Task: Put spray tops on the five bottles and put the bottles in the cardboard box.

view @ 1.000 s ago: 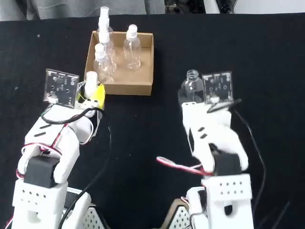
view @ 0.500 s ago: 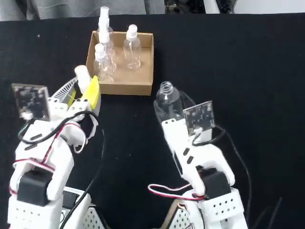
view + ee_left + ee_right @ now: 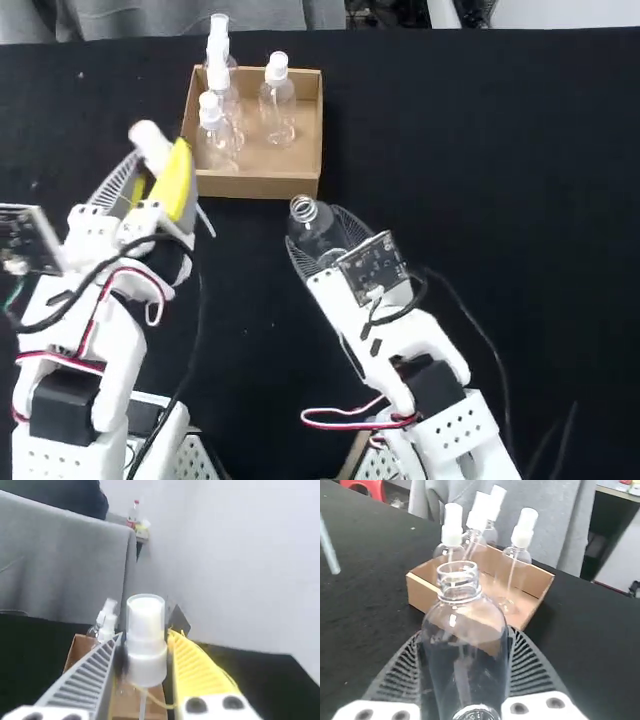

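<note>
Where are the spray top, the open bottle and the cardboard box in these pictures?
spray top point(image 3: 145, 630): left wrist view, on its white body.
open bottle point(image 3: 462, 645): right wrist view, on its clear body below the neck.
cardboard box point(image 3: 258, 184): high view, on its near outer wall.

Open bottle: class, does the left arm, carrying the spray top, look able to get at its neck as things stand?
Probably yes. The bottle has its neck uncovered in the right claw, and the left claw is raised beside the cardboard box with nothing between them.

black-covered table point(image 3: 520, 150), cardboard box point(image 3: 262, 184) sitting on it toward the far edge
</note>
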`<move>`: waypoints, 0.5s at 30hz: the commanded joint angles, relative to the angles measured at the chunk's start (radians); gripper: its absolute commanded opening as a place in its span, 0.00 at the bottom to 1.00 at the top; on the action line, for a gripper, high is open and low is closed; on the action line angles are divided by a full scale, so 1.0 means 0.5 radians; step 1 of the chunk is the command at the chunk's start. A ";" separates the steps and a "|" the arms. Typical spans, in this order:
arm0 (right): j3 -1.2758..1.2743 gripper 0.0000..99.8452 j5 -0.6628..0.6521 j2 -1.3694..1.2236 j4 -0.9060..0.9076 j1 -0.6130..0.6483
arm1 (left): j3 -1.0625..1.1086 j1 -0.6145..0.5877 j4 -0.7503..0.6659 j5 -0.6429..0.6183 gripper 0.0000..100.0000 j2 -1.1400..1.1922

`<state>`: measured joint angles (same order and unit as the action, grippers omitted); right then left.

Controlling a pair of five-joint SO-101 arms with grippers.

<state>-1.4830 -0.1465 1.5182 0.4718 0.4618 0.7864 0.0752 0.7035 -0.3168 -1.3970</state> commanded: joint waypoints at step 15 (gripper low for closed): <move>-0.078 0.01 -0.175 0.063 -0.074 0.393 | -0.051 -0.041 -0.123 -0.261 0.03 -0.021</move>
<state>-1.5275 -0.2156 1.5182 0.4672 0.6245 0.7864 0.0660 0.6621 -0.4350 -1.3970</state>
